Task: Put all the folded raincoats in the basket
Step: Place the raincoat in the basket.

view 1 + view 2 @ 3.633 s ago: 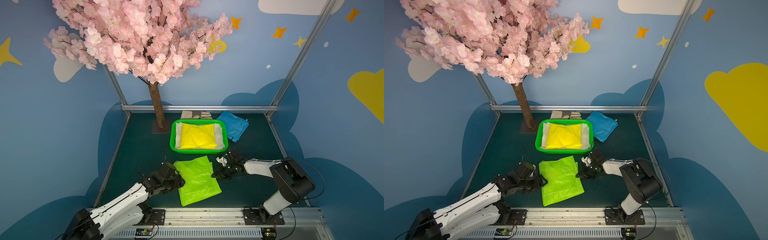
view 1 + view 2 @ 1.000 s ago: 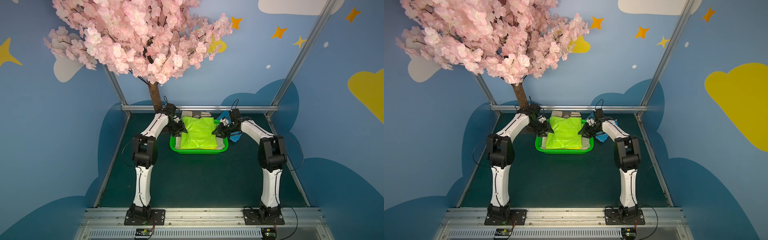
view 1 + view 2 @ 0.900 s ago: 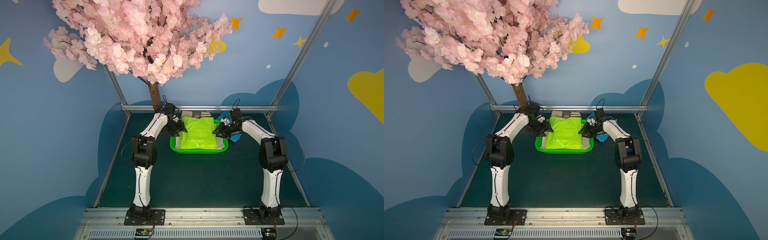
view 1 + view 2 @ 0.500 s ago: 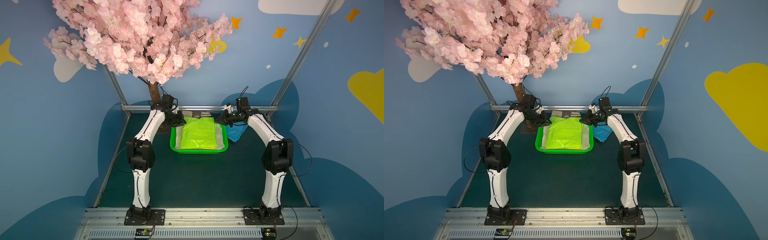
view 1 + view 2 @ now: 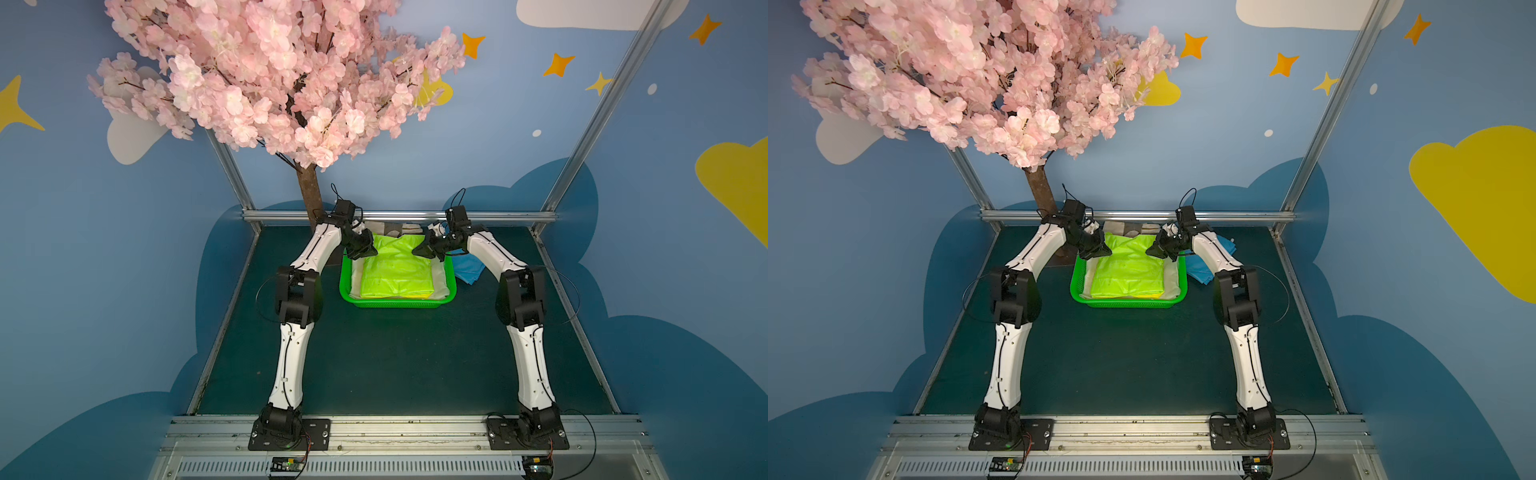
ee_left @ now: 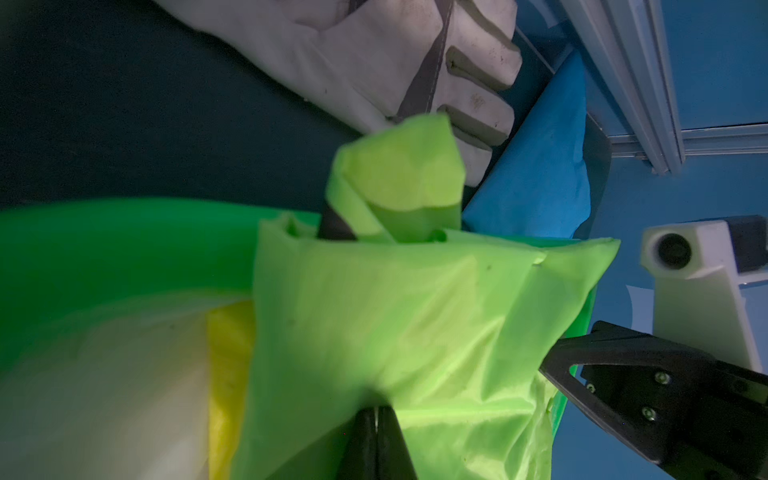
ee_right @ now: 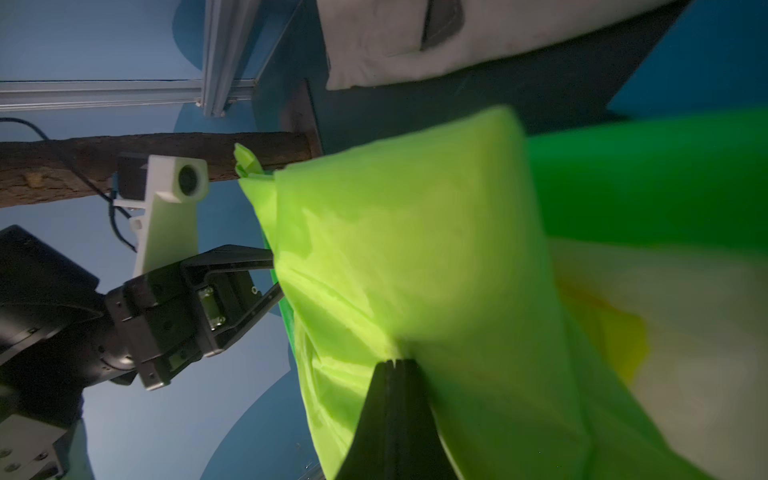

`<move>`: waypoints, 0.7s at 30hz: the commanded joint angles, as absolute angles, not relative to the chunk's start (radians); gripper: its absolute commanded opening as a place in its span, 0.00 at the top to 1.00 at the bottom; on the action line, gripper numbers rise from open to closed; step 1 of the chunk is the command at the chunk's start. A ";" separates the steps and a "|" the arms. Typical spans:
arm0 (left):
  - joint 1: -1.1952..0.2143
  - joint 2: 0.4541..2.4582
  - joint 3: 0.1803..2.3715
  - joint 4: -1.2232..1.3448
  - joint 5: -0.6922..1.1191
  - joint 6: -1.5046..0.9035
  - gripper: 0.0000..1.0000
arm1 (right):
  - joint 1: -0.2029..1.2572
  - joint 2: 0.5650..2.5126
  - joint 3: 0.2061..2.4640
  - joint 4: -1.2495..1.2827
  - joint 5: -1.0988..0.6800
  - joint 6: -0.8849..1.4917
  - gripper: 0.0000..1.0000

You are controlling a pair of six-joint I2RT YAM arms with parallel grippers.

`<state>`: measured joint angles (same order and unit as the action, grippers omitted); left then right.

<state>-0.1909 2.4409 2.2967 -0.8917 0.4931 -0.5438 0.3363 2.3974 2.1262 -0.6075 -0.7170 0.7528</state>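
Observation:
The lime-green folded raincoat (image 5: 395,270) (image 5: 1127,274) lies in the bright green basket (image 5: 397,304) (image 5: 1127,304), on top of a yellow folded piece (image 5: 415,296) and a white one. Its far edge is lifted above the basket's far rim. My left gripper (image 5: 371,251) (image 6: 376,411) is shut on the far left corner and my right gripper (image 5: 417,252) (image 7: 392,363) on the far right corner. In both wrist views the raincoat (image 6: 395,324) (image 7: 415,257) puckers at the shut jaws.
A blue cloth (image 5: 469,270) lies right of the basket. A white and grey folded item (image 5: 395,227) sits behind it against the aluminium rail (image 5: 399,216). The tree trunk (image 5: 309,195) stands just behind my left wrist.
The raincoat went from the front of the table into the basket. In the last second both grippers shut, rose towards the back rail, then came down and inward onto its far edge.

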 commanded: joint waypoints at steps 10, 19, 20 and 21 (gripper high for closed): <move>-0.220 2.125 2.013 -0.871 0.456 -0.535 0.64 | 0.375 2.109 1.919 -0.709 -0.638 0.555 1.00; -0.263 1.877 1.545 -0.660 0.485 -0.568 0.67 | 0.400 1.945 1.573 -0.581 -0.664 0.584 1.00; -0.264 1.885 1.537 -0.660 0.486 -0.569 0.67 | 0.400 1.949 1.563 -0.580 -0.657 0.587 1.00; -0.263 1.895 1.531 -0.660 0.489 -0.565 0.68 | 0.400 1.960 1.558 -0.581 -0.651 0.589 1.00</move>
